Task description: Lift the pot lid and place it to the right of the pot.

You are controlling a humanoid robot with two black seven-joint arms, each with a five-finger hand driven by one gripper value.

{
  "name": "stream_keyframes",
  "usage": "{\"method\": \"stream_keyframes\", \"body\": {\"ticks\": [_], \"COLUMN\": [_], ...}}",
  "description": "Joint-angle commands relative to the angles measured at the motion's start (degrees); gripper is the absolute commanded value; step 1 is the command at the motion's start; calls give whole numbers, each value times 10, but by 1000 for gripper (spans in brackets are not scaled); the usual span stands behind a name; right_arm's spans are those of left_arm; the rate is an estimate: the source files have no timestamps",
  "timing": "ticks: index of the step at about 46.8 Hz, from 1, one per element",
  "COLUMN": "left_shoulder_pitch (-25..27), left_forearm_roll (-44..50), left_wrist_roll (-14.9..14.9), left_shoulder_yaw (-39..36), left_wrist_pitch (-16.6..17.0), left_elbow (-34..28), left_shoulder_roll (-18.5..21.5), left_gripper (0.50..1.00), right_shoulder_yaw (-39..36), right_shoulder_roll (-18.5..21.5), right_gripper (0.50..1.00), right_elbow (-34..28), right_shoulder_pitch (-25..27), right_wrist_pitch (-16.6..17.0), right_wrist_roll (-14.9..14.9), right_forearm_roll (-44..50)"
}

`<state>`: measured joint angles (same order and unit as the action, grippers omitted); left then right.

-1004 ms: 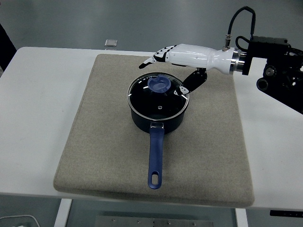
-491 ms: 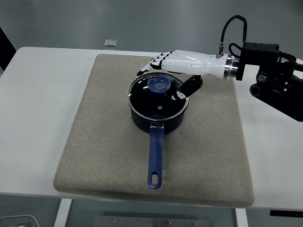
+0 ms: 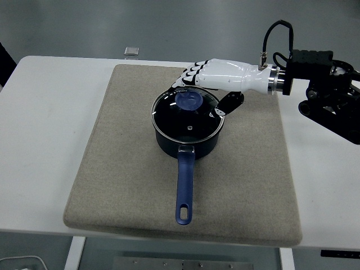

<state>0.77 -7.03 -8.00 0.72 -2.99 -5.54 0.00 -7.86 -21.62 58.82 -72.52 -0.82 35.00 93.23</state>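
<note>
A dark blue pot (image 3: 187, 140) with a long blue handle (image 3: 184, 188) pointing toward me stands on the mat. Its glass lid (image 3: 188, 117) sits on it, with a blue knob (image 3: 190, 101) in the middle. My right hand (image 3: 198, 97), white with black fingertips, reaches in from the right and hovers over the far side of the lid. Its fingers (image 3: 183, 82) are bent down behind the knob and the thumb (image 3: 224, 106) hangs apart by the lid's right rim. The hand holds nothing. The left arm is out of view.
A beige mat (image 3: 112, 169) covers most of the white table (image 3: 39, 140). The mat to the right of the pot (image 3: 253, 152) is bare. A small silver object (image 3: 131, 51) lies at the table's far edge.
My right hand has moved only slightly over the lid and turned a little. The pot and lid have not moved.
</note>
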Motion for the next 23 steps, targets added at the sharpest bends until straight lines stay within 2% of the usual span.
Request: {"method": "stream_keyframes", "body": {"ticks": [1, 23], "left_shoulder_pitch": [-1, 0], "left_forearm_roll": [0, 0], "left_wrist_roll": [0, 0], "left_shoulder_yaw": [0, 0], "left_wrist_pitch": [0, 0], "left_elbow": [0, 0], "left_shoulder_roll": [0, 0], "left_gripper": [1000, 1000], "right_shoulder_yaw": [8, 15], "right_shoulder_roll": [0, 2], "right_gripper": [903, 903], "right_elbow": [-2, -15], "right_shoulder_pitch": [-3, -13], "right_wrist_pitch": [-14, -32], "right_wrist_roll": [0, 0], "right_forearm_roll": [13, 19]}}
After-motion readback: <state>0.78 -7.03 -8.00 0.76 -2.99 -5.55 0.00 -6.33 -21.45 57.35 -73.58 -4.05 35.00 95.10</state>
